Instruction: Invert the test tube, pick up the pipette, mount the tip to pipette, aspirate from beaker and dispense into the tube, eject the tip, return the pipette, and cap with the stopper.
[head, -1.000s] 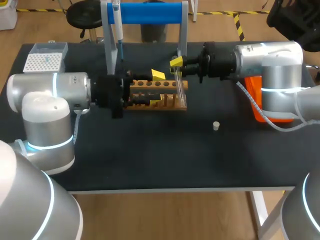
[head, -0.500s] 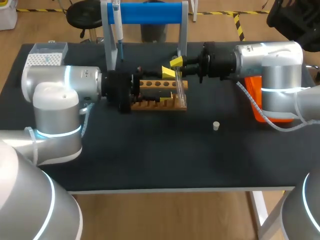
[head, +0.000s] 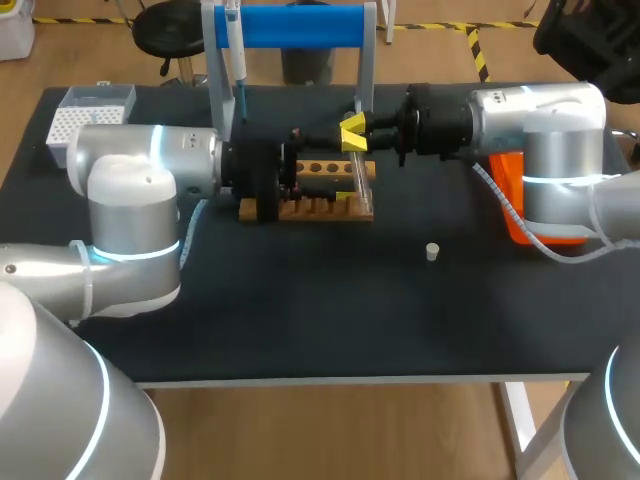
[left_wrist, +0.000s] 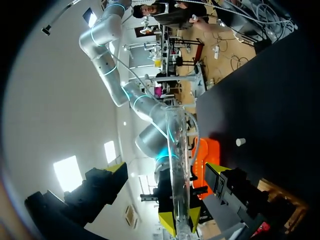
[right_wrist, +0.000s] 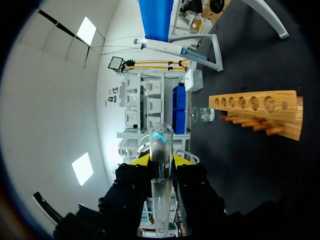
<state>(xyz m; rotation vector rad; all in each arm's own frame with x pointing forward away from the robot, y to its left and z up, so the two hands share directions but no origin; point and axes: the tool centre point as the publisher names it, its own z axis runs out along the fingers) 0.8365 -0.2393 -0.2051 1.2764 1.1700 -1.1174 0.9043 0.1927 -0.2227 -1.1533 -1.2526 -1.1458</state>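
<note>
On the black table (head: 300, 320) the white stopper (head: 432, 251) lies near, well apart from the wooden rack (head: 300, 208). At the rack's right end, the right gripper (head: 351, 133) clamps the test tube (head: 361, 185). The left gripper (left_wrist: 165, 169) stands spread around the tube, not touching it. The pipette (head: 237, 55) hangs on the far stand (head: 290, 25).

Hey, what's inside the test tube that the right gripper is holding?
Nothing shows inside the test tube: its clear glass looks empty along the visible length. The stretch clamped between the fingers of the right gripper is covered, so that part cannot be checked.
</note>
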